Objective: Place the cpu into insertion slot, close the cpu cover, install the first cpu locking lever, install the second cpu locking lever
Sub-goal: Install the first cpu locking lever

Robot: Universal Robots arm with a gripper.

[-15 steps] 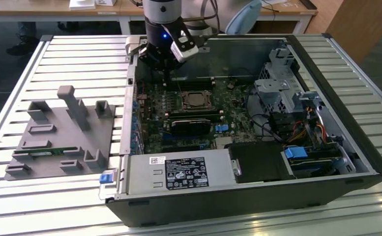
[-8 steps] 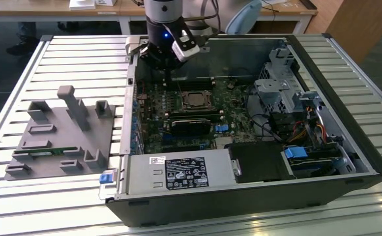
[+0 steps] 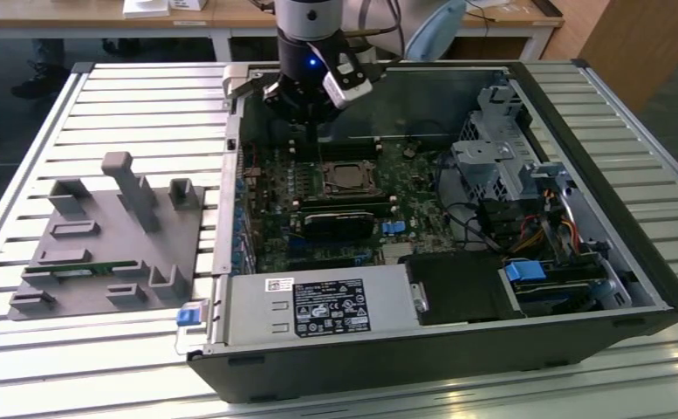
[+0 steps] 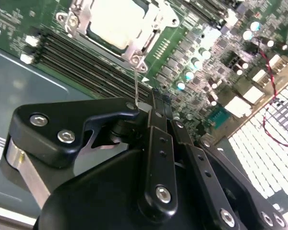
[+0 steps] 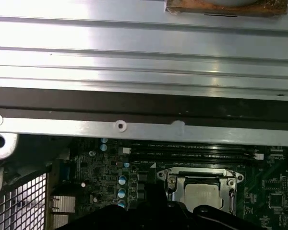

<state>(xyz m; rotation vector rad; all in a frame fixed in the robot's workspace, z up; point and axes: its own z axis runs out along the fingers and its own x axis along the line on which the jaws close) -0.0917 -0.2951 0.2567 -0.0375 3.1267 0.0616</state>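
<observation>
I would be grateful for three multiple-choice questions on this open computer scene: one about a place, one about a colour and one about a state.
1. In the exterior view, where does the grey fixture lie relative to the computer case?
A. at the exterior view's left of it
B. at the exterior view's right of it
C. inside it

2. What colour is the circuit board?
A. red
B. green
C. white

3. Where is the cpu?
A. on the fixture
B. on the bare table
C. seated in the insertion slot

Answers:
1 A, the fixture sits leftward, outside the case.
2 B, green shows between the parts.
3 C, its silver top shows inside the metal frame in both wrist views.
</observation>
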